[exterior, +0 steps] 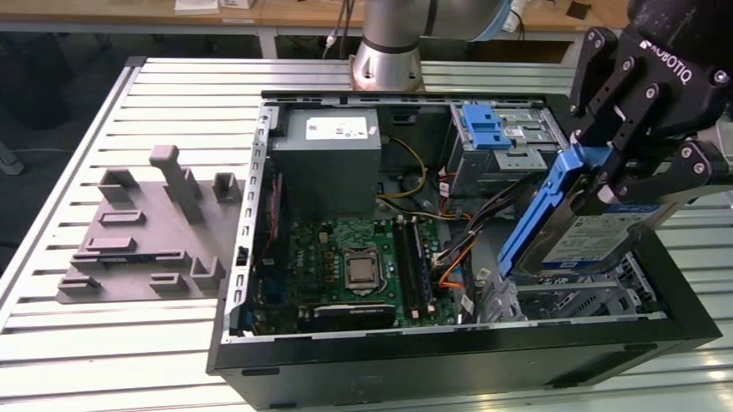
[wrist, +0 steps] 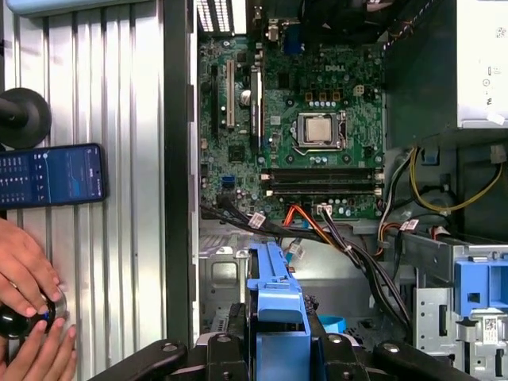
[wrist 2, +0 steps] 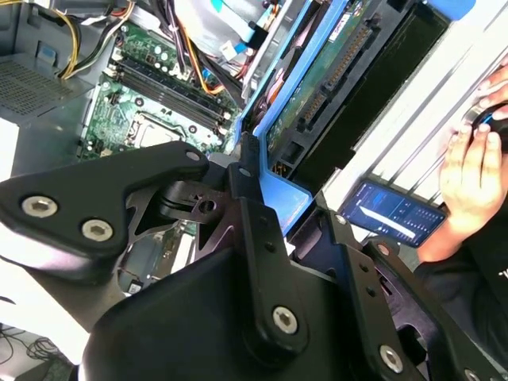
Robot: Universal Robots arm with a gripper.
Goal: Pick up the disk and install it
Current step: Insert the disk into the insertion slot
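Exterior view: pincer (exterior: 619, 184) clamps tilted disk (exterior: 586, 245) above bay (exterior: 596, 296) at 4 o'clock in case (exterior: 458, 369). Cables (exterior: 487, 215) at disk's 9 o'clock could snag it; tilt could jam.

The place is a robotics lab or test workshop. A slotted aluminium worktop (exterior: 69, 343) carries the base of an industrial robot arm (exterior: 387, 60), an opened desktop computer case (exterior: 458, 369) with its motherboard (exterior: 355, 266) laid bare, and a grey moulded fixture block (exterior: 149, 232). Wooden desks (exterior: 287, 13) with cables stand behind. In the first wrist view a smartphone (wrist: 51, 175) lies on the worktop beside a person's hand (wrist: 24, 266) resting on a round black controller (wrist: 16, 319).
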